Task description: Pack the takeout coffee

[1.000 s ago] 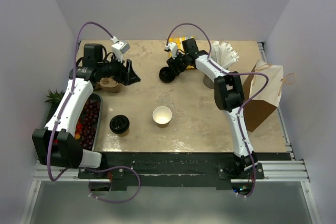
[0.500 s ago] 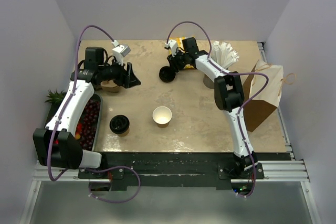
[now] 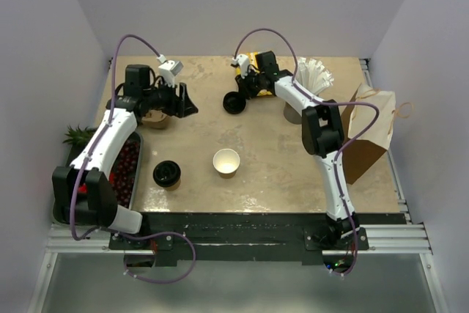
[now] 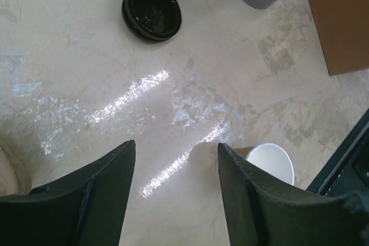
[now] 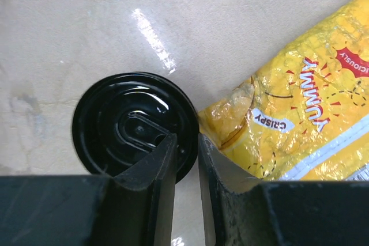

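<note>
The right claw (image 5: 186, 140) is pinching the bag-side rim of the loose black lid (image 5: 135, 122), which is lying at the far side of the desk (image 3: 271, 152) just beside a yellow crisp bag (image 5: 288, 108). I'd say it should be lifting straight up, so the bag isn't dragged along. The open cup (image 3: 226, 161) is waiting mid-desk, and the left claw (image 4: 176, 145) is hanging spread and empty.

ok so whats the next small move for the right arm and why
Probably close the right gripper fully on the lid before lifting. Its fingers straddle the rim with a narrow gap, and I cannot tell if they grip it. The lid lies flat on the table beside the chip bag, and the open cup has no lid.
</note>
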Available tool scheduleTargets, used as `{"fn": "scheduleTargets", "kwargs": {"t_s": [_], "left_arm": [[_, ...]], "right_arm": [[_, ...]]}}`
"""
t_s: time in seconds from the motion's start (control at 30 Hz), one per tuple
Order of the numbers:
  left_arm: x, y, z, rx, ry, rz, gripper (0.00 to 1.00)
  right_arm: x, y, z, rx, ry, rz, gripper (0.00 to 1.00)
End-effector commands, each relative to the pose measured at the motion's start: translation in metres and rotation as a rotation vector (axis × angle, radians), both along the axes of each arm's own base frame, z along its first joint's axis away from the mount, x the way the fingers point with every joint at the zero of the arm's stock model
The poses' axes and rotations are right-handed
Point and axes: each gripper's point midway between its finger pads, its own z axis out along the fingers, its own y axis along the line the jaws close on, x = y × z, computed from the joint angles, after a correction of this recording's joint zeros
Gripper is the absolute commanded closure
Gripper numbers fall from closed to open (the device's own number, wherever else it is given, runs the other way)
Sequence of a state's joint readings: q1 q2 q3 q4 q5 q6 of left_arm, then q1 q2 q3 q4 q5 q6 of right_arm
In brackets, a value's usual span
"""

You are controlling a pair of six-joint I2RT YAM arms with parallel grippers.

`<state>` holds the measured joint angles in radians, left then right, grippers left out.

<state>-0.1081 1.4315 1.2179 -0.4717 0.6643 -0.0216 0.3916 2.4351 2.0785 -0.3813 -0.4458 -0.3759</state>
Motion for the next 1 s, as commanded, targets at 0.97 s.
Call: {"fn": "scheduleTargets", "kwargs": {"t_s": [0.97], "left_arm": [[0.194,-0.108,-0.113,0.119,0.018,0.206,0.62]], "right_arm": [[-0.023,-0.009,0.110,0.149,-0.039,-0.116,0.69]]}}
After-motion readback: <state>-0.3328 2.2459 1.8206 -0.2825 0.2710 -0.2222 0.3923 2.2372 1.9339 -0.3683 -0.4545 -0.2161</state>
